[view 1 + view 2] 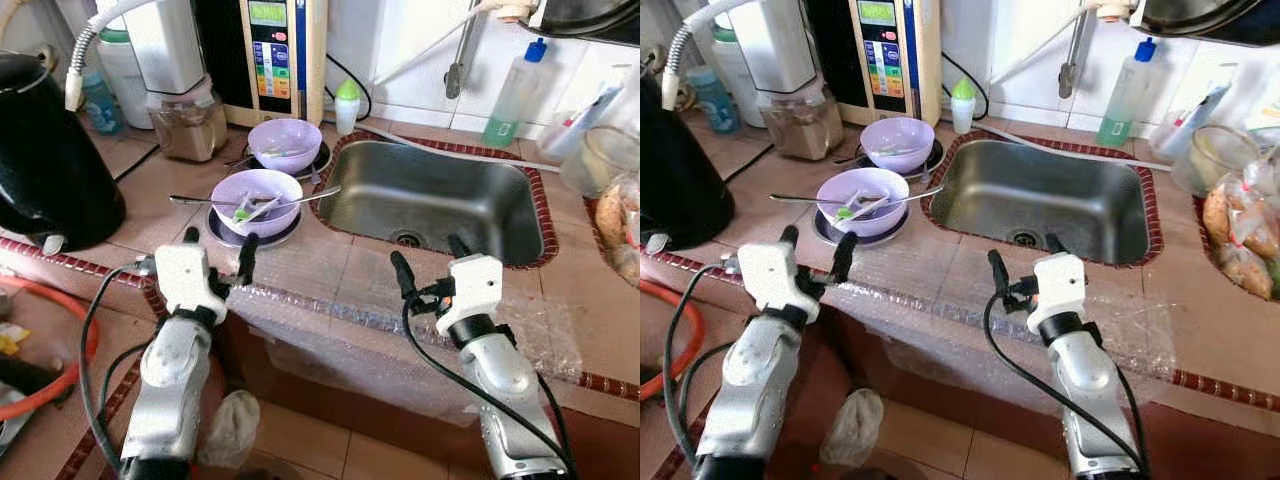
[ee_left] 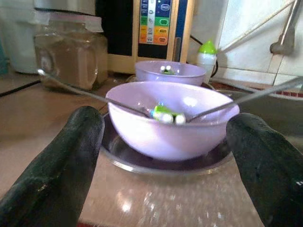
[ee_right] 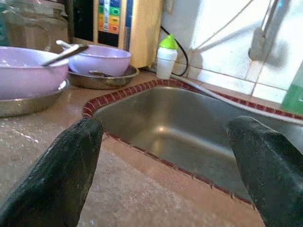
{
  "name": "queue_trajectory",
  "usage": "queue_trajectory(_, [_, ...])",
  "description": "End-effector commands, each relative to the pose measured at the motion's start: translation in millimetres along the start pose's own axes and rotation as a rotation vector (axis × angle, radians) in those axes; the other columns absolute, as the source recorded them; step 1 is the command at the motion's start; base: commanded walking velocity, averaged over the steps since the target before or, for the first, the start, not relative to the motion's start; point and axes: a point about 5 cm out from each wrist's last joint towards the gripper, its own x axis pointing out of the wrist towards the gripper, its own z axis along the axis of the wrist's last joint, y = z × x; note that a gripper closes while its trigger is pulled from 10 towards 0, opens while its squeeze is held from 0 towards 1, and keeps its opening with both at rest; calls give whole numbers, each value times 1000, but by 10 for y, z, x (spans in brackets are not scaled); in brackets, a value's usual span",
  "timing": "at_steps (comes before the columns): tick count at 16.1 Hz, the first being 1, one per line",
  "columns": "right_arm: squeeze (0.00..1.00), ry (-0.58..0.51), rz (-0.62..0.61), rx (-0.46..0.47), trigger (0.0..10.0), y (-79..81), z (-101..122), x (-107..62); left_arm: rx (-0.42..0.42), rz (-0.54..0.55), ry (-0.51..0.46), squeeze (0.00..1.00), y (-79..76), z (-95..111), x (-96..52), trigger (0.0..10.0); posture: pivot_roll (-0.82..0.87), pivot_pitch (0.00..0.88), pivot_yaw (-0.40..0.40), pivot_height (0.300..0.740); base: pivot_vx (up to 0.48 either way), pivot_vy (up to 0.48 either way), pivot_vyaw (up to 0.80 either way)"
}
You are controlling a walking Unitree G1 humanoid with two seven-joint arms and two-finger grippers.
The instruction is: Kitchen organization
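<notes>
Open left tool [image 1: 219,243] before half-hidden plate [image 2: 142,163]

Head cams look down on counter; L wrist cam close to near purple bowl [image 2: 173,123], R wrist cam faces sink [image 3: 189,127]; all 4 share both.

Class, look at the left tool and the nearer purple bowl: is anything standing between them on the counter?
Nothing visible does. The left tool is open, just short of the nearer purple bowl, with bare counter between. Two spoons stick out of the bowl sideways.
</notes>
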Motion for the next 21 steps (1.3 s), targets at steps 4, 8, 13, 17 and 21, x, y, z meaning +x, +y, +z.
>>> queue_trajectory(4, [0, -32, 10, -29, 10000, -3, 119, -14, -19, -6, -24, 0, -12, -21, 202, 10000, -85, 0, 14, 740, 0, 0, 0])
queue_trajectory(8, [0, -29, 1, -41, 10000, -33, 138, -54, -44, -26, -23, 0, -55, -94, 307, 1255, -128, 0, 25, 740, 0, 0, 0])
queue_trajectory(13, [0, -26, -3, -48, 10000, -42, 148, -56, -46, -35, -28, 0, -54, -161, 355, 0, -124, 0, 25, 740, 0, 0, 0])
queue_trajectory(17, [0, -28, 4, -40, 10000, -23, 145, -26, -40, -33, -40, 0, -46, -175, 355, 0, -113, 0, 25, 740, 0, 0, 0])
queue_trajectory(21, [0, -24, 9, -36, 10000, -14, 130, -16, -36, -30, -45, 0, -36, -187, 356, 0, -107, 0, 26, 740, 0, 0, 0])
